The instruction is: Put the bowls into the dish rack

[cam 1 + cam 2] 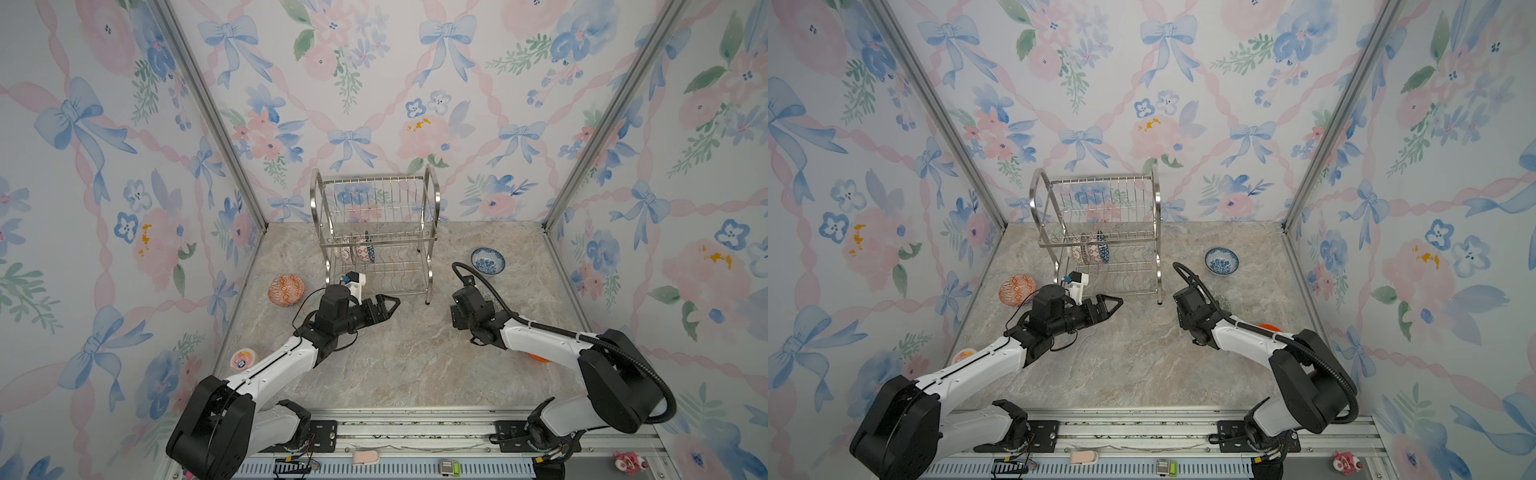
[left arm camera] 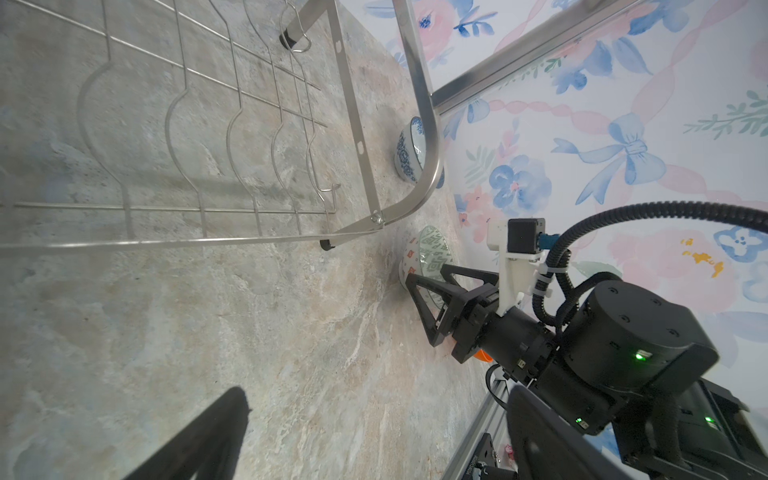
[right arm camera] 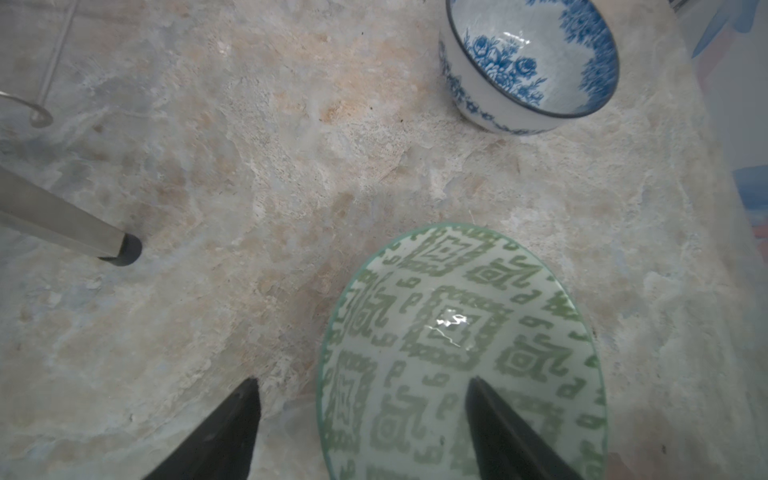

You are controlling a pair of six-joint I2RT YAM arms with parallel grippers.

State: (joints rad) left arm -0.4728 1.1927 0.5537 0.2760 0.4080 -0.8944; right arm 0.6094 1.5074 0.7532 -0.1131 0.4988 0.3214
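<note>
The steel dish rack (image 1: 432,232) (image 1: 1156,232) stands at the back with two bowls (image 1: 360,249) on edge in its lower tier. My right gripper (image 3: 363,382) (image 2: 426,274) is open and straddles the rim of a green-patterned bowl (image 3: 457,324) (image 2: 434,251): one finger inside, one outside. A blue-white bowl (image 1: 488,261) (image 3: 528,66) sits upright beyond it. An orange-red patterned bowl (image 1: 286,290) lies left of the rack. A plain orange bowl (image 1: 538,357) peeks out under the right arm. My left gripper (image 1: 392,307) (image 1: 1117,305) hovers open and empty before the rack.
A small pink-labelled tub (image 1: 243,358) sits at the table's left edge. A pink toy (image 1: 629,461) and small items (image 1: 365,457) lie on the front rail. The rack's front right leg (image 3: 120,249) stands close to the green bowl. Papered walls close in three sides.
</note>
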